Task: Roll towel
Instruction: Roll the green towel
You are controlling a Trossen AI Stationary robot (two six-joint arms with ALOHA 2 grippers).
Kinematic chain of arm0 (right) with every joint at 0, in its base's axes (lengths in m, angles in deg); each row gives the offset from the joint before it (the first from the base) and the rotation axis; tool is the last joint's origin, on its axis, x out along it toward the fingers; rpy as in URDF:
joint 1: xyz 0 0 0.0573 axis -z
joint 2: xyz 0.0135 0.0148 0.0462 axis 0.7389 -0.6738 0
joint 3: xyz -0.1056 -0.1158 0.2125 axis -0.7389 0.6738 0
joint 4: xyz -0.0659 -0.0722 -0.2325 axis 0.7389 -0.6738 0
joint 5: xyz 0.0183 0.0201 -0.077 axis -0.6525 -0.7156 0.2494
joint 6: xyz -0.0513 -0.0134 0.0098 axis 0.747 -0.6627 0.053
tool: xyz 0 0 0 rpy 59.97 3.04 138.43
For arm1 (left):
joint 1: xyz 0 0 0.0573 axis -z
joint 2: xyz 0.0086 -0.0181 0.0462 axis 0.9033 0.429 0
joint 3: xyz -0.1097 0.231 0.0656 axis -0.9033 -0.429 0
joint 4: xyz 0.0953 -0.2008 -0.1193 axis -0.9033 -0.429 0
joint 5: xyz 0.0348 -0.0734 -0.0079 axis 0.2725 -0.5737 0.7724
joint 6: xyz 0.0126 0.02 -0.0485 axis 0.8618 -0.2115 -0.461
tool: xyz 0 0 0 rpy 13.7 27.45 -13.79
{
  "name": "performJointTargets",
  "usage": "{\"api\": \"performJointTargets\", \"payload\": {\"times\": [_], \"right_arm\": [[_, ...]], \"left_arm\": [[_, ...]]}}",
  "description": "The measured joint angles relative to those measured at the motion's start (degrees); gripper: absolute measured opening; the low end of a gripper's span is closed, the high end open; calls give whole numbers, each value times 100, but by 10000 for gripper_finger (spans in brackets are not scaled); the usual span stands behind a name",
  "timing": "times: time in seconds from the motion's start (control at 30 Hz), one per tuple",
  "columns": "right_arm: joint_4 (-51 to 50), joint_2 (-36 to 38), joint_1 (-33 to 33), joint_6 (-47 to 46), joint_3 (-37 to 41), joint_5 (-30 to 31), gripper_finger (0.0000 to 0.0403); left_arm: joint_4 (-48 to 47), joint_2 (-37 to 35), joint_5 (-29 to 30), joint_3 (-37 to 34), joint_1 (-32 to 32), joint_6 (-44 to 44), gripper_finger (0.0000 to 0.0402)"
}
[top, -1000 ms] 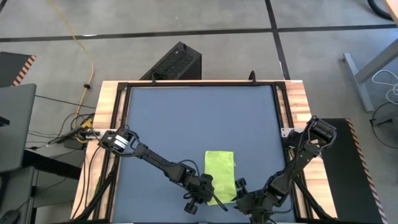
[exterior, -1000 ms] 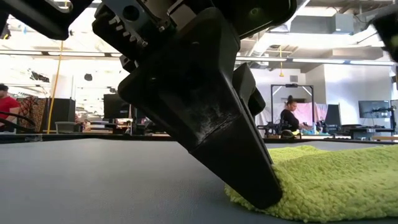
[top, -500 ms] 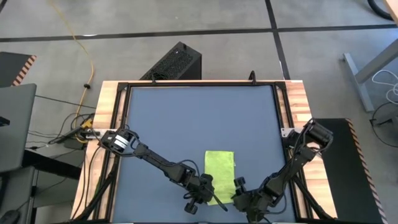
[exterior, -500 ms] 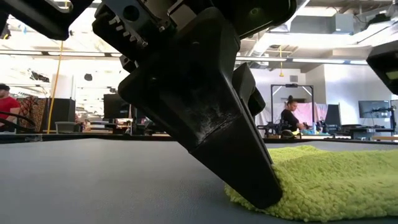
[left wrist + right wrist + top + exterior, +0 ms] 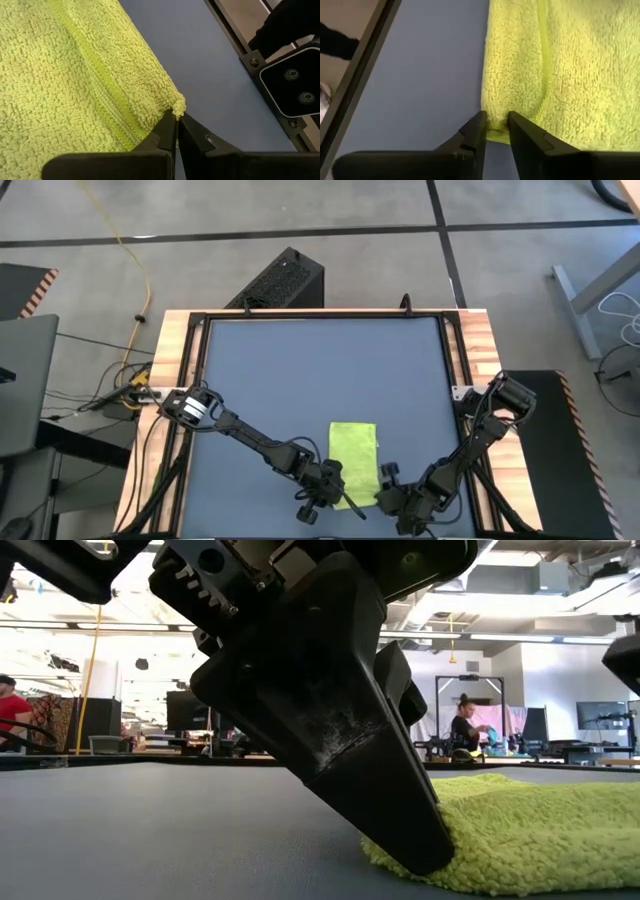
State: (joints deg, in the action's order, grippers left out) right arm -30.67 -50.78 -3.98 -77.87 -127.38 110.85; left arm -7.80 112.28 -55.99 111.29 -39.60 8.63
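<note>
The lime yellow-green towel (image 5: pixel 353 463) lies as a folded narrow rectangle flat on the blue-grey table mat (image 5: pixel 320 370), near the table's near edge. My left gripper (image 5: pixel 337 492) is at its near left corner, shut on it; it also shows in the left wrist view (image 5: pixel 176 119) and large in the low view (image 5: pixel 425 858). My right gripper (image 5: pixel 386 483) is at the near right corner, also seen in the right wrist view (image 5: pixel 496 120), its fingers closing on the towel's edge. My left gripper pinches the very tip of the towel's near left corner (image 5: pixel 178 106) between its two fingertips, slanting down from the near left. The corner rests on the mat and the towel lies flat. My right gripper is closing on the towel's near right corner (image 5: pixel 495 131) between its two fingertips, at the folded edge, which bulges slightly there. The fingers come from the table's right side. The towel lies on the mat.
The mat's black frame rail (image 5: pixel 235 35) and the wooden border (image 5: pixel 478 340) run beside the towel on the right. The right arm's camera housing (image 5: pixel 292 82) stands close by. Open mat stretches toward the far edge (image 5: pixel 320 340). People show in the room behind (image 5: pixel 465 730).
My right gripper has come down a little at the towel's near right corner. The towel and my left gripper have stayed where they were.
</note>
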Motion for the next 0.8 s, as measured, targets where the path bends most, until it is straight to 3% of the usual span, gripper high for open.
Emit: {"api": "performJointTargets", "payload": {"times": [0.23,0.4,0.5,0.8], "right_arm": [[407,9,-104,-647,216,-29,92],[412,11,-170,-1223,216,-116,41],[454,13,-249,-1665,216,-145,13],[481,12,-592,-3457,216,-184,14]], "left_arm": [[75,-2,-9,0,-3,-2,0],[468,-2,-380,-187,-87,-286,0],[1030,-4,-611,-431,-122,-678,0],[2723,-4,-1144,-1062,-214,-1579,0]]}}
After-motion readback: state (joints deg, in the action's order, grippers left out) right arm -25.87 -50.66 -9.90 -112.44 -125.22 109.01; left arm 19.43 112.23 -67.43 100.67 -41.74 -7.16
